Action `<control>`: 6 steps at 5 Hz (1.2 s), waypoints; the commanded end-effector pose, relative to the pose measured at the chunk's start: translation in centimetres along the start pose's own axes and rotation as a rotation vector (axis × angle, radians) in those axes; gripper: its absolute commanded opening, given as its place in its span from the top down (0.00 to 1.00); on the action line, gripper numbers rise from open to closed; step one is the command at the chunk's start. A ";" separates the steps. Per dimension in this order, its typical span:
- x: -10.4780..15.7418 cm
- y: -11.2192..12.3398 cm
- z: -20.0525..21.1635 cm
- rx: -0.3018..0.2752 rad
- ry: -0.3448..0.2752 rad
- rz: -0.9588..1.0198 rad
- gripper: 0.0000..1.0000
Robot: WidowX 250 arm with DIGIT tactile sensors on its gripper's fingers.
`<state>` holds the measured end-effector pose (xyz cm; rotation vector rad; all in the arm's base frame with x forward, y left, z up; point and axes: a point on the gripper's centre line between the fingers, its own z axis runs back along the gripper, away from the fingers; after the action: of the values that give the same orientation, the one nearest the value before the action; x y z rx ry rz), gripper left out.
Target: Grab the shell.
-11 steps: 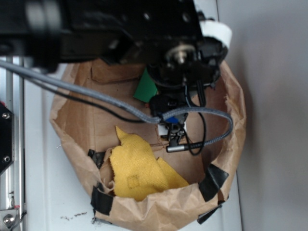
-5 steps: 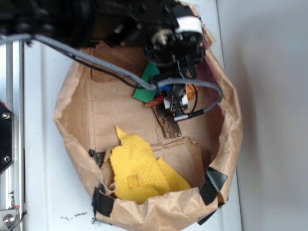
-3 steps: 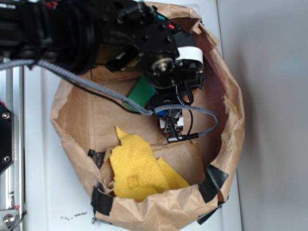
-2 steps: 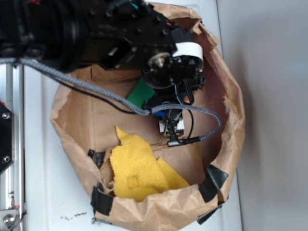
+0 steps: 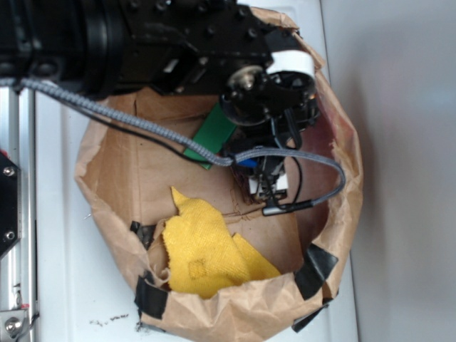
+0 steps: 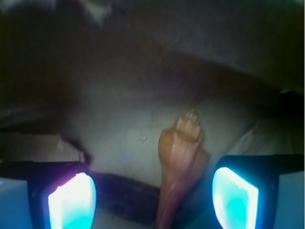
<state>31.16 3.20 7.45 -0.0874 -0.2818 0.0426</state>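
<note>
The shell [image 6: 182, 164] lies between the two glowing fingertips [image 6: 71, 200] of the gripper [image 6: 152, 200], nearer the right-hand pad — its knobbly wide end points away from the camera, its narrow end runs down out of frame. The jaws stand wide apart, touching nothing. From the exterior view the gripper [image 5: 269, 187] reaches down into a brown paper bag [image 5: 107, 206], hiding the shell; a green block [image 5: 210, 132] lies just beside the arm, and a yellow cloth [image 5: 203, 249] sits near the bag's front — well apart.
</note>
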 end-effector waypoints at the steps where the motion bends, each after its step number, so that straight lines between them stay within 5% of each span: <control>1: 2.6 0.6 -0.7 0.048 -0.048 -0.008 0.00; 3: 0.8 -0.1 -4.9 0.129 0.011 -0.076 0.00; 4: 0.2 -0.2 -5.2 0.147 0.012 -0.068 1.00; 6: 0.2 1.0 -4.8 0.149 -0.017 -0.033 1.00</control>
<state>32.57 3.47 2.02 0.0545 -0.2740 0.0420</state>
